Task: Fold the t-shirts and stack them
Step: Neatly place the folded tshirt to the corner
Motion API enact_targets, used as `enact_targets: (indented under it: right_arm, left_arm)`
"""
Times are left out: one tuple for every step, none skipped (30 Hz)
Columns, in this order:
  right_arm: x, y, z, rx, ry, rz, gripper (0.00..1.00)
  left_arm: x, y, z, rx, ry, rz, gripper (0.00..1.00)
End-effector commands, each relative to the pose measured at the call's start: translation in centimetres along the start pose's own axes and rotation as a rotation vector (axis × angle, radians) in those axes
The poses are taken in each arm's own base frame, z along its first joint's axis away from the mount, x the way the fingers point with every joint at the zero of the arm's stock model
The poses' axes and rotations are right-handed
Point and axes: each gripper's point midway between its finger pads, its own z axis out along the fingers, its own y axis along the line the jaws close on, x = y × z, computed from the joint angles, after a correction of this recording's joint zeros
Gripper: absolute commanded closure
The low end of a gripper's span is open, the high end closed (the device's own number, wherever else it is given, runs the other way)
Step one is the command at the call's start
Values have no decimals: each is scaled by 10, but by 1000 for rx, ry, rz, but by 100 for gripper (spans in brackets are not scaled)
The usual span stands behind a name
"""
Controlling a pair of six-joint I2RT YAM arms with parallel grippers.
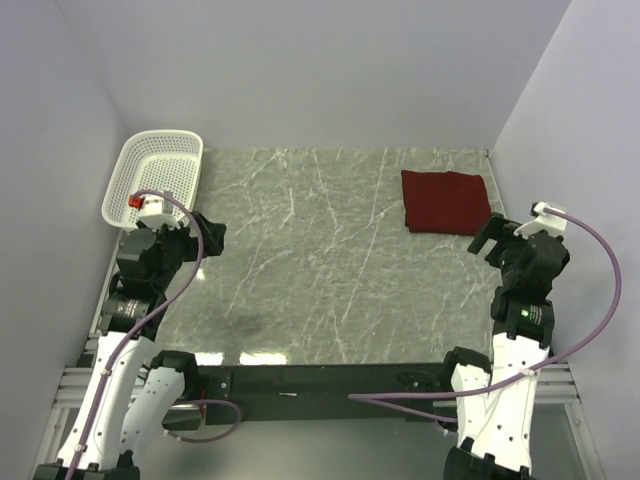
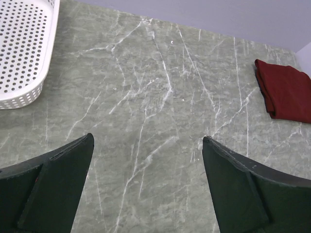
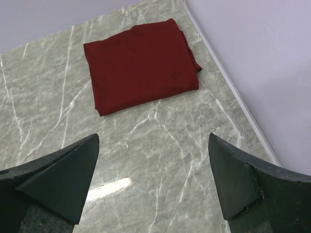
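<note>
Top view: maroon t-shirt lies folded into a neat rectangle at the far right of the marble table, near the right wall. White basket sits at the far left corner, well apart from the shirt. Left gripper hangs just in front of the basket; right gripper hangs just beside the shirt's near right corner. Jaw spread is hard to read from here. Left wrist view: left gripper spread wide, nothing between the fingers, bare marble below. Perforated basket at upper left, folded t-shirt far off at the right edge. Right wrist view: right gripper also spread wide and holding nothing, above the tabletop. Folded t-shirt lies flat just ahead of the fingertips, layered edges showing on its right side, close to the table's edge.
</note>
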Motion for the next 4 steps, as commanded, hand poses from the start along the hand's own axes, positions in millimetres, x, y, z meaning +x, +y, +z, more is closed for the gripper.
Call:
enact_targets:
  right_arm:
    - [-6,-5,-1,21,-41,-10,2]
    - [-7,-4,-2,18,-50,-13,2]
    - [-7,-4,-2,16,-58,-24,2]
    - [-9,-5,-4,18,-73,-37,2]
  left_arm:
    - [-10,-7,-4,30,-39,-15,1]
    - [-9,-7,-3,32,-38,-15,0]
    - [-9,-7,-3,32,-36,-17,1]
    - [-8,-7,-3,35,-35,-20,1]
